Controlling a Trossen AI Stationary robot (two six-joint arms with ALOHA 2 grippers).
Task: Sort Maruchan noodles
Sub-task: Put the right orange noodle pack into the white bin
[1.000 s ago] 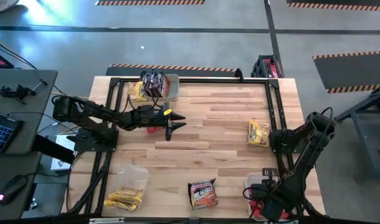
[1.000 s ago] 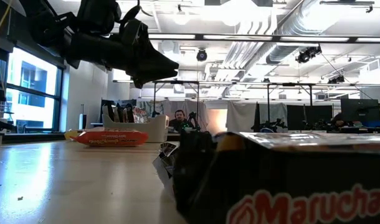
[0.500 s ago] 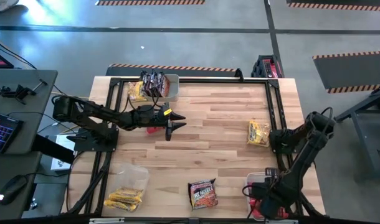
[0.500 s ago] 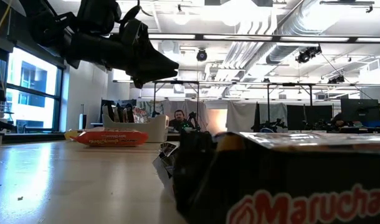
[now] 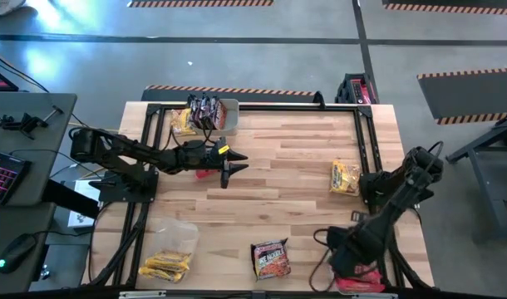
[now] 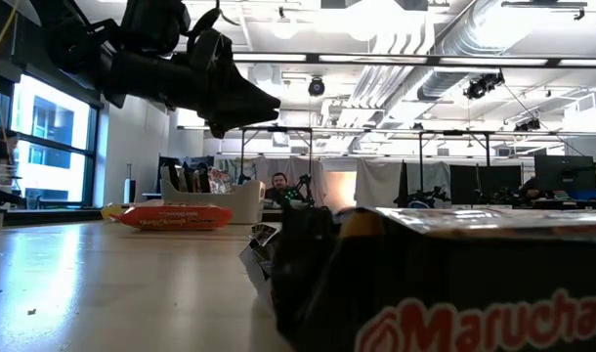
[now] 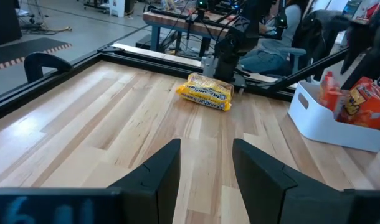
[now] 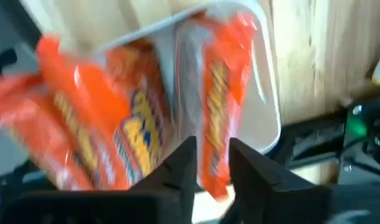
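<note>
The Maruchan noodles lie scattered over the table. A yellow packet (image 5: 345, 177) lies at the right, a dark one (image 5: 270, 259) near the front edge, and a red-orange one (image 5: 202, 173) lies flat under my left arm. My left gripper (image 7: 205, 146) hovers open and empty over mid-table (image 5: 228, 169). My right gripper (image 5: 347, 249) points down over the near-right white bin (image 8: 265, 106) of red-orange packets (image 8: 131, 134). Its fingers (image 8: 207, 149) stand narrowly apart, and one packet (image 8: 216, 118) on edge in the bin shows beyond the gap.
A bin at the far left holds dark packets (image 5: 208, 110), with a yellow packet (image 5: 183, 123) beside it. A clear bin at the near left holds yellow packets (image 5: 166, 264). A black frame (image 5: 366, 158) rims the table. The middle of the wooden top is bare.
My right gripper has risen over the near-right bin and shifted slightly toward the table's far side, rolling as it went. The red-orange packets stay in the bin.
</note>
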